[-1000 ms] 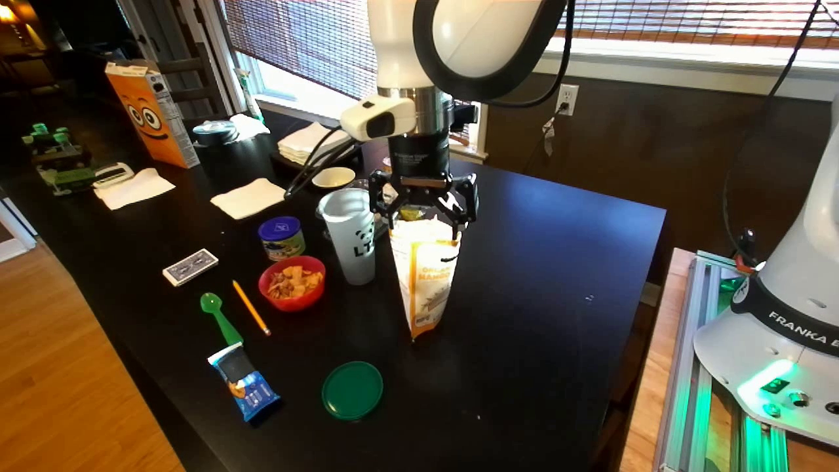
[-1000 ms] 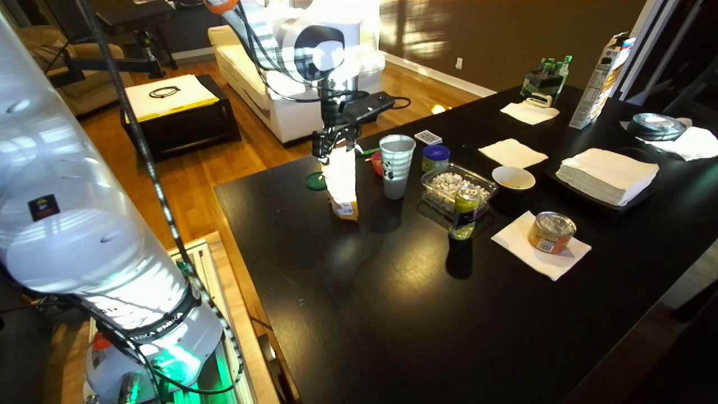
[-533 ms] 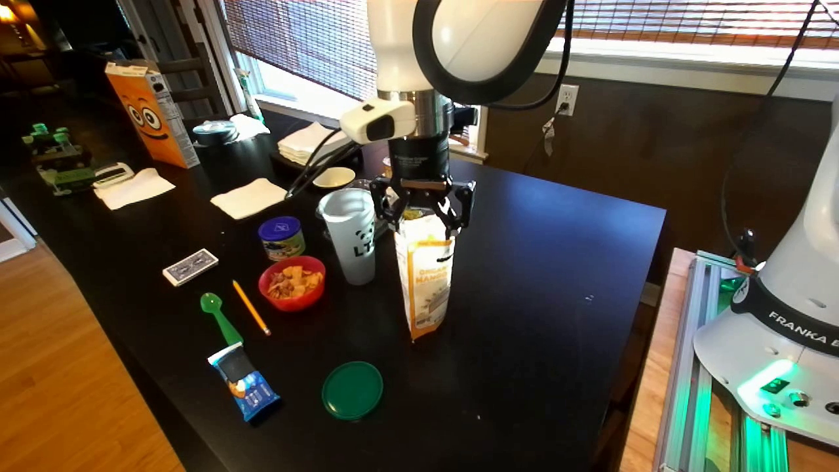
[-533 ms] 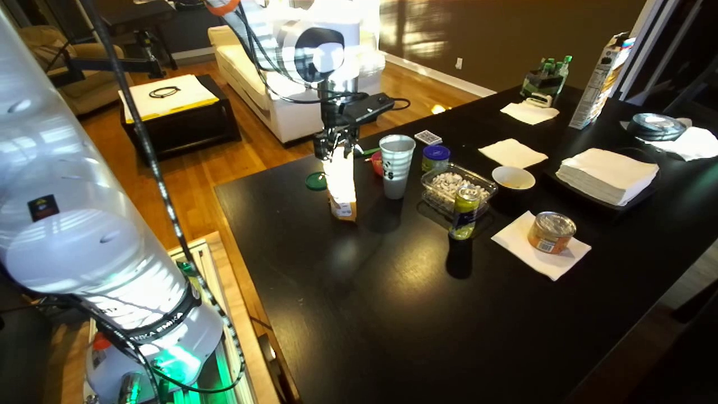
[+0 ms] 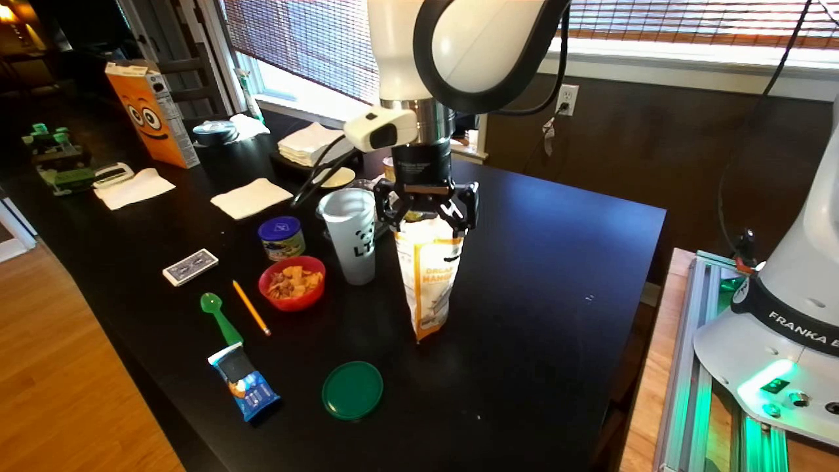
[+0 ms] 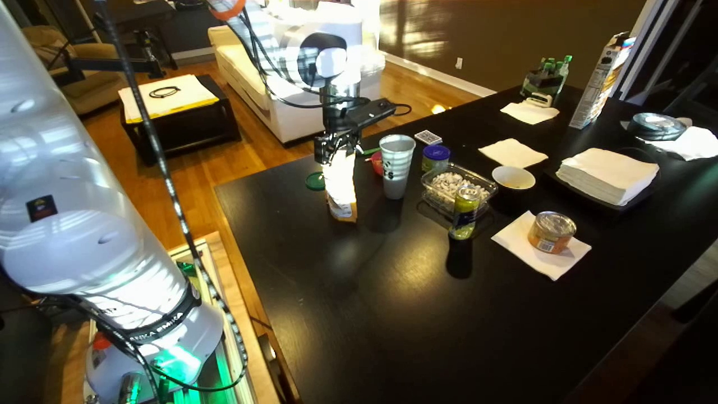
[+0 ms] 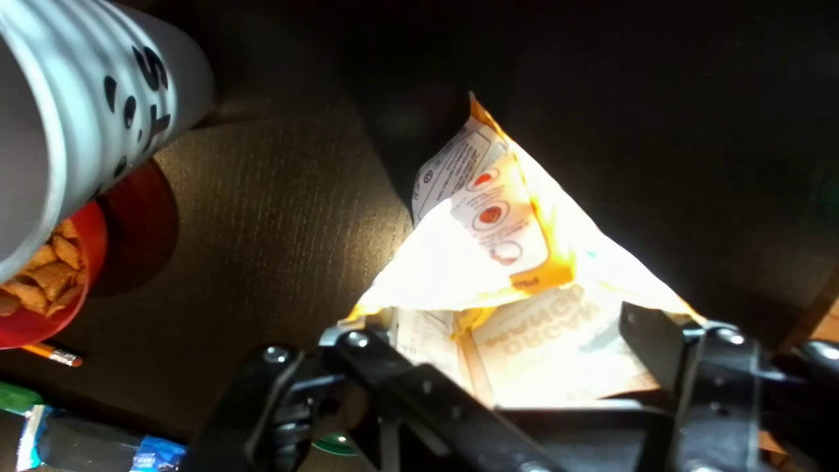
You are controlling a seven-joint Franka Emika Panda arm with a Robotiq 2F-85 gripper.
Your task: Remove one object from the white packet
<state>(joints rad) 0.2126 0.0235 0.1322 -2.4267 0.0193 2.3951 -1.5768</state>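
Note:
The white packet, with orange edges and mango print, stands tall and narrow on the dark table, its mouth up. It also shows in an exterior view, partly washed out by sunlight. My gripper points straight down at the packet's mouth. In the wrist view my gripper is open, with its fingertips wide apart inside the mouth, touching or close to the two side edges and spreading it. Only the packet's bright inner wall shows between them. The object is hidden; no tan-orange piece shows in the packet or between the fingers.
A tall white cup stands close beside the packet. Near it are a red bowl of snacks, a blue-lidded can and a green lid. A yellow can and a clear tray stand beyond the cup.
My gripper has moved down a little into the packet's mouth. Its jaws narrowed slightly, and the mouth followed. The packet has shifted slightly.

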